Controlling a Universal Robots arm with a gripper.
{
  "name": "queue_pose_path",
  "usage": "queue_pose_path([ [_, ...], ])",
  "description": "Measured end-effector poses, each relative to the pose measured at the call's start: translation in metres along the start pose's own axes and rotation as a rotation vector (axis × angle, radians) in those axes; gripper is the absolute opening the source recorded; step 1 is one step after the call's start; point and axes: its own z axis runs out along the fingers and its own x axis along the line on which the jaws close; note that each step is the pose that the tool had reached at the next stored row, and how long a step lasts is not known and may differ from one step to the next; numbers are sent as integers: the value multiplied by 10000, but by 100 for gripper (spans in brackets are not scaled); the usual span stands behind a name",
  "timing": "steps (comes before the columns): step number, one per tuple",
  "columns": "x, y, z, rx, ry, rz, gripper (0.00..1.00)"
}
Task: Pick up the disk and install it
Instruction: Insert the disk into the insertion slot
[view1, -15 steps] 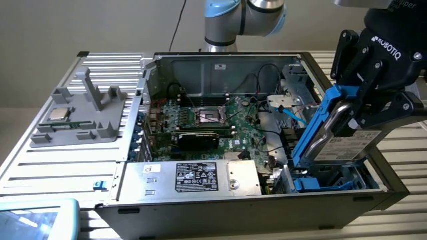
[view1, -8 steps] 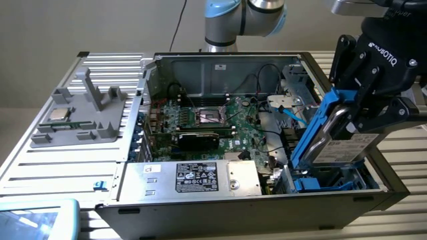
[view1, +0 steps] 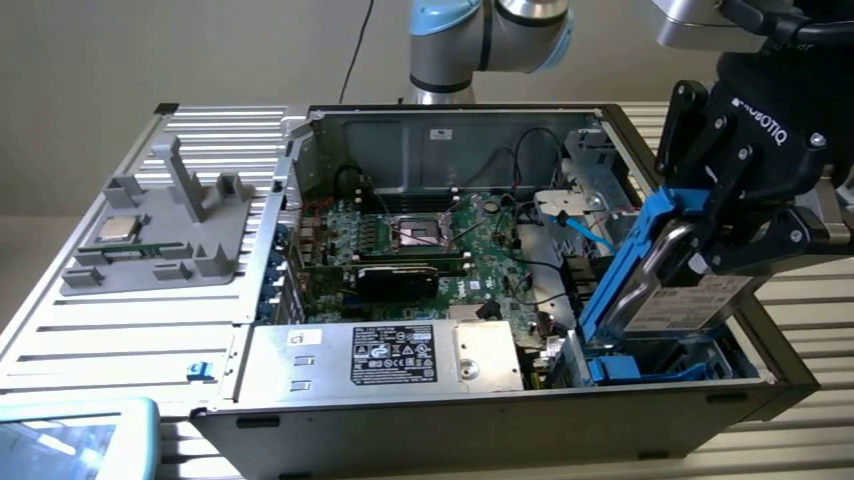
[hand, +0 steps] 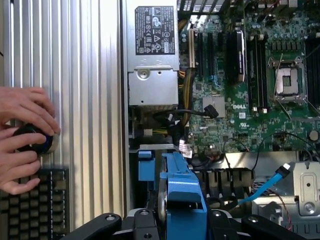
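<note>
Currently the tool (view1: 697, 232) is clenched on the disk (view1: 663, 295), which tilts on edge. In the exterior view it hangs at the computer case's (view1: 441, 135) four o'clock corner, just above the blue drive bay (view1: 667, 368).

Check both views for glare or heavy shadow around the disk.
Exterior view: soft, even light, the disk clearly lit, the drive bay under it shaded, a mild sheen on the power supply. Wrist view: bright streaks of glare on the ribbed table, dark shadow beside the disk.
</note>
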Motion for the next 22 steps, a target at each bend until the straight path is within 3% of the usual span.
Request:
queue_pose_path([
  [22,24,-5,107,0,-1,0,37],
])
